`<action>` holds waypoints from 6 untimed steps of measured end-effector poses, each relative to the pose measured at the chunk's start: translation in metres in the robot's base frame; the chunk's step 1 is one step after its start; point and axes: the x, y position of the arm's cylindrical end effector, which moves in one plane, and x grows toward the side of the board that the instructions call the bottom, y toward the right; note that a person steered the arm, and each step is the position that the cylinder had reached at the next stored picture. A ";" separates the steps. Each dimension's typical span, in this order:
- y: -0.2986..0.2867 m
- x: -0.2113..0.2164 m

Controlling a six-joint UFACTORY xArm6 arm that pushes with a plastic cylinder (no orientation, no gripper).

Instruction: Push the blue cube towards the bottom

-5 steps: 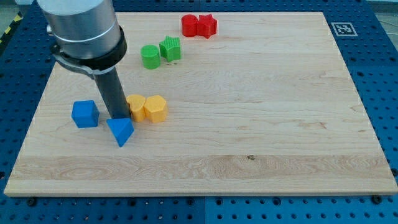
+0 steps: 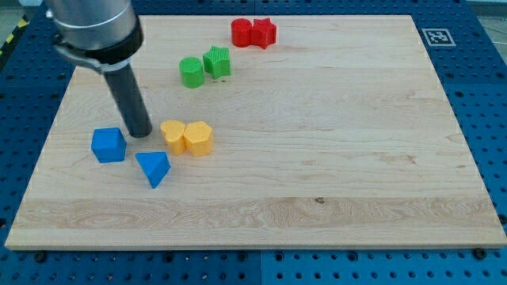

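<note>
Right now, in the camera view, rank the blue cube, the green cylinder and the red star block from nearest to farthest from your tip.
From my tip:
1. Blue cube, just to the view's left of it.
2. Green cylinder, toward the view's top.
3. Red star block, at the view's top, farther right.

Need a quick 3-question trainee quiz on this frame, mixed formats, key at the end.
1. True or false: my tip touches the blue triangular block.
2. Multiple choice: the blue cube lies where relative to my tip? A) to the view's left and slightly lower B) to the view's right C) near the red blocks
3. Fill in: the two yellow blocks sit on the wooden board to the view's ____ of my tip.

Key:
1. False; there is a gap, with that block lower in the view.
2. A
3. right
</note>
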 end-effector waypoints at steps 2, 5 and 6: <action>-0.045 0.000; -0.062 0.003; -0.047 0.008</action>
